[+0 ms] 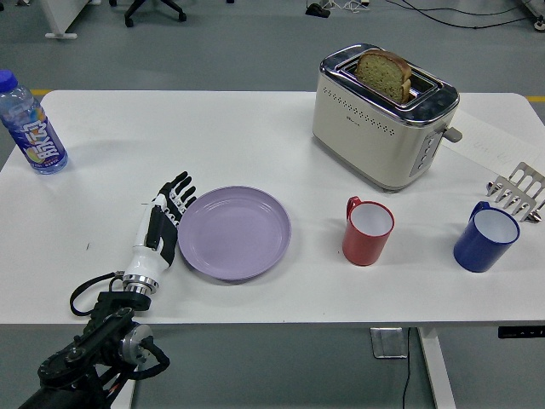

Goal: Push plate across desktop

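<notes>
A lilac plate (234, 233) lies flat on the white table (255, 136), left of centre. My left hand (163, 223) rests on the table against the plate's left rim, fingers straight and slightly apart, holding nothing. The left arm comes up from the lower left corner. My right arm does not show.
A red mug (367, 230) stands just right of the plate, a blue mug (485, 239) further right. A cream toaster (383, 117) with a slice of bread stands behind them. A metal rack (518, 191) lies at the right edge, a drink bottle (31, 128) at the far left.
</notes>
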Available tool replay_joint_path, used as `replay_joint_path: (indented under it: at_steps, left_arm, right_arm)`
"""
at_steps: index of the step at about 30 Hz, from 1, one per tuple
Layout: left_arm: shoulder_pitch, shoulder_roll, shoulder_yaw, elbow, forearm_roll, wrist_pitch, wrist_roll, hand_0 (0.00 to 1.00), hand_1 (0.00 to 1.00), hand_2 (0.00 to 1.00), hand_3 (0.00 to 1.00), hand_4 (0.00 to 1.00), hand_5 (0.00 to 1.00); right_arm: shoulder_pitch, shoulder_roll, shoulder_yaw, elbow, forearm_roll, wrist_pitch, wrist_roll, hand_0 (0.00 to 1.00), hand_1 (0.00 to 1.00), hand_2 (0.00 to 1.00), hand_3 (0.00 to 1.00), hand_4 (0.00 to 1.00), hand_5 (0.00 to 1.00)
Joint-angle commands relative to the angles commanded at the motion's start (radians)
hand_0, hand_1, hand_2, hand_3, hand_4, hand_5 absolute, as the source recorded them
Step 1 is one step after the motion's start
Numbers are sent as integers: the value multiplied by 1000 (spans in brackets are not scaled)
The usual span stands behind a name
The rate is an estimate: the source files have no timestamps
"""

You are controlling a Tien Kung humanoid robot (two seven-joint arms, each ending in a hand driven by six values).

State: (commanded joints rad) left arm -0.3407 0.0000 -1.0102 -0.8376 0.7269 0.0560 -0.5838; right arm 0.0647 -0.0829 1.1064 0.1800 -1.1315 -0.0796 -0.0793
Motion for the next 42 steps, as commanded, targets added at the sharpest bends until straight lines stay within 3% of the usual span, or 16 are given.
replay_joint_path:
  at_steps: [42]
  left_arm:
    - [-27,0,170,-32,-47,-17,-22,859,881,911,852,449,998]
  right_arm:
    - [-5,4,1,0,-4,1,-4,606,546,634,627,136,360]
